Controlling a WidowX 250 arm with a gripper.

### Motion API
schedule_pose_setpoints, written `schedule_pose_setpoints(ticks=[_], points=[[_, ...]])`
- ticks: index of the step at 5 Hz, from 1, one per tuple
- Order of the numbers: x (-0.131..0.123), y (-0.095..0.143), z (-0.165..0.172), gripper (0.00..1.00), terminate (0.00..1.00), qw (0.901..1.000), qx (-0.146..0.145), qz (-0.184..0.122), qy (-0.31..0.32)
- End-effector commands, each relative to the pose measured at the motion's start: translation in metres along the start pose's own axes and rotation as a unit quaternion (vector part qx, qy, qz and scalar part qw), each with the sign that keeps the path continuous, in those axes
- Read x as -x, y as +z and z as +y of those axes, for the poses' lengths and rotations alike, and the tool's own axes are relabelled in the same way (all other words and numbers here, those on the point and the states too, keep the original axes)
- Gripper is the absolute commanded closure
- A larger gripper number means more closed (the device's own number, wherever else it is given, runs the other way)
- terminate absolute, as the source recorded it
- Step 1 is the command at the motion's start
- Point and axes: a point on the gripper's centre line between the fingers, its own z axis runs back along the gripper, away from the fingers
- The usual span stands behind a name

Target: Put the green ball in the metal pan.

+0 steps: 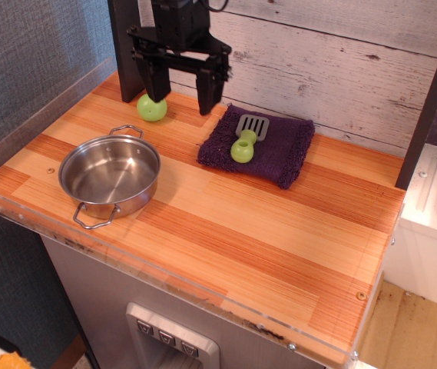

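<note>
The green ball (152,108) is a small lime-green sphere on the wooden tabletop at the back left. The metal pan (110,178) is a shiny round pan with two wire loop handles, empty, in front of the ball near the left edge. My black gripper (181,91) is open, fingers pointing down. It hangs over the back of the table, one finger (157,81) just above and behind the ball, the other to the ball's right. It holds nothing.
A purple towel (268,146) lies right of the gripper with a green-handled spatula (245,141) on it. A dark post (124,46) stands behind the ball, a white plank wall at the back, and a clear acrylic rim (26,123) along the left and front edges.
</note>
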Motion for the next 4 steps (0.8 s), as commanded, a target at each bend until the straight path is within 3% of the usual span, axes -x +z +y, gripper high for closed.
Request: schedule_pose_setpoints(ticks=[1,2,4], points=[[-0.04,-0.002,0.043,0.0,0.0,0.9991,-0.029,-0.011,0.028],[-0.05,-0.014,0.055,0.0,0.0,0.9986,-0.046,0.004,0.024],[-0.047,-0.038,0.083,0.0,0.0,0.9938,-0.08,0.02,0.075]])
